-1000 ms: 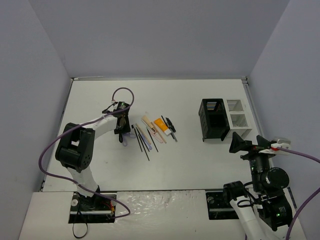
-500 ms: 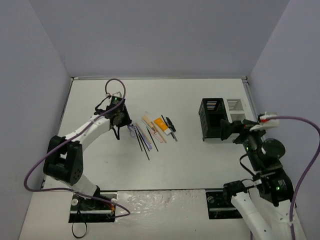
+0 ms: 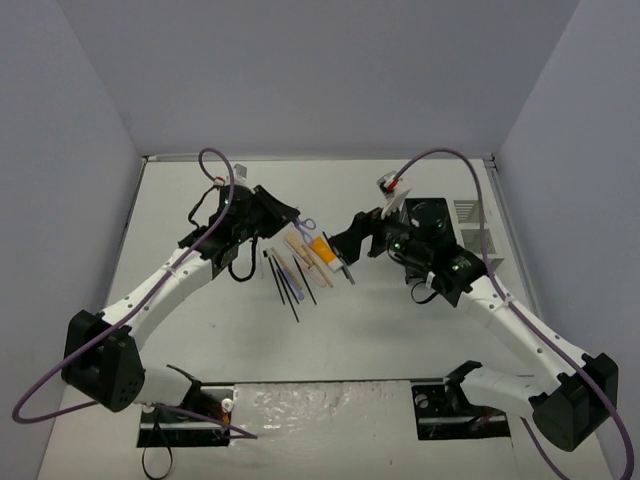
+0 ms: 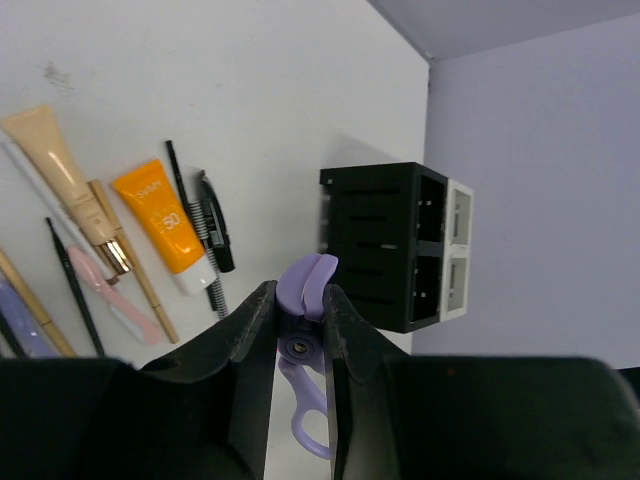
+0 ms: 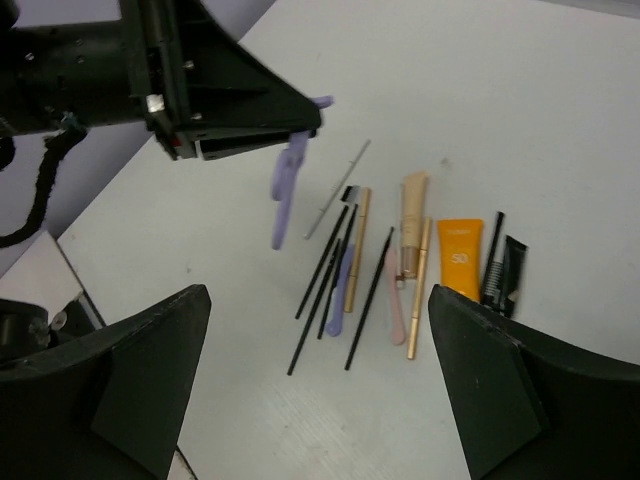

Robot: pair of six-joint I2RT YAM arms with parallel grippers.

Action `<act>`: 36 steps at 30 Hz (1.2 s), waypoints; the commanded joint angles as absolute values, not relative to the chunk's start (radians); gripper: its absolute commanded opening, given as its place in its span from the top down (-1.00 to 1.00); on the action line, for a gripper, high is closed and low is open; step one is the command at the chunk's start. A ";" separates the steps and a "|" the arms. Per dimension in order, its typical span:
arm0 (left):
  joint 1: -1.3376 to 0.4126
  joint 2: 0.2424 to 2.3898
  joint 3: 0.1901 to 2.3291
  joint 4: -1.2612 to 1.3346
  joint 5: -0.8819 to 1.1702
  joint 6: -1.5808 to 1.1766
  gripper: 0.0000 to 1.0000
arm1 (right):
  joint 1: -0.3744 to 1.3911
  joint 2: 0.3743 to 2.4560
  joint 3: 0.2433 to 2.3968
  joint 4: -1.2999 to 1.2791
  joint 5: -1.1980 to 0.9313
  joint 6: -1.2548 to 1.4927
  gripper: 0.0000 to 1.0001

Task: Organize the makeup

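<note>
My left gripper point(image 4: 300, 292) is shut on the lavender scissor-like tool point(image 4: 306, 283) and holds it above the table, over the back edge of the makeup row; the tool also shows in the right wrist view point(image 5: 288, 190) and the top view point(image 3: 307, 226). The rest of the makeup lies in a row: an orange-and-white tube point(image 3: 320, 247) point(image 5: 460, 258), a beige tube point(image 5: 412, 215), thin black pencils point(image 5: 325, 265) point(image 3: 286, 280), gold and pink sticks. My right gripper point(image 5: 320, 400) is open wide and empty above the row point(image 3: 345, 242).
The black mesh holder point(image 4: 375, 245) with its white compartments point(image 4: 455, 250) stands right of the row; in the top view the right arm hides most of it, only white cells point(image 3: 470, 212) show. Walls close the table on three sides.
The left gripper has moved right and up from beside the row, with the lavender tool in it. The right arm has swung from the table's right side over the holder to above the row.
</note>
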State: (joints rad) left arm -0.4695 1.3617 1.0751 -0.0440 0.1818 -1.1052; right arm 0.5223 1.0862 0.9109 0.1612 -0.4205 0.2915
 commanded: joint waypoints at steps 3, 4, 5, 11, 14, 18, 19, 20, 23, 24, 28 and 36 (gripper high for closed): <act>-0.522 1.282 1.052 0.160 0.116 -1.356 1.00 | 0.648 1.184 0.929 0.508 -0.358 0.249 -0.64; -0.527 1.281 1.048 0.168 0.106 -1.387 1.00 | 0.663 1.199 0.919 0.544 -0.349 0.247 -0.60; -0.529 1.284 1.049 0.170 0.104 -1.396 1.00 | 0.675 1.206 0.918 0.555 -0.338 0.238 -0.58; -0.553 1.290 1.050 0.178 0.107 -1.461 1.00 | 0.703 1.252 0.928 0.595 -0.251 0.187 -0.34; -0.556 1.284 1.041 0.182 0.100 -1.483 1.00 | 0.703 1.272 0.933 0.612 -0.252 0.189 -0.25; -0.559 1.273 1.023 0.191 0.086 -1.511 1.00 | 0.718 1.284 0.939 0.615 -0.240 0.185 -0.13; -0.561 1.271 1.021 0.194 0.085 -1.516 1.00 | 0.720 1.284 0.937 0.617 -0.232 0.184 -0.10; -0.564 1.270 1.020 0.196 0.084 -1.519 1.00 | 0.721 1.282 0.933 0.624 -0.228 0.185 -0.05; -0.569 1.265 1.015 0.195 0.083 -1.525 1.00 | 0.723 1.271 0.916 0.656 -0.214 0.191 0.08; -0.572 1.262 1.011 0.195 0.083 -1.531 1.00 | 0.726 1.270 0.916 0.658 -0.207 0.192 0.10; -0.583 1.253 0.999 0.196 0.066 -1.539 1.00 | 0.729 1.275 0.915 0.657 -0.204 0.195 0.23; -0.588 1.251 0.996 0.206 0.056 -1.554 1.00 | 0.734 1.279 0.902 0.663 -0.180 0.199 0.42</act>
State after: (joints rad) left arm -0.5813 1.2935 0.9829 0.1117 0.0730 -1.5282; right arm 0.7221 1.2903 0.9049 0.5495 -0.2120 0.2017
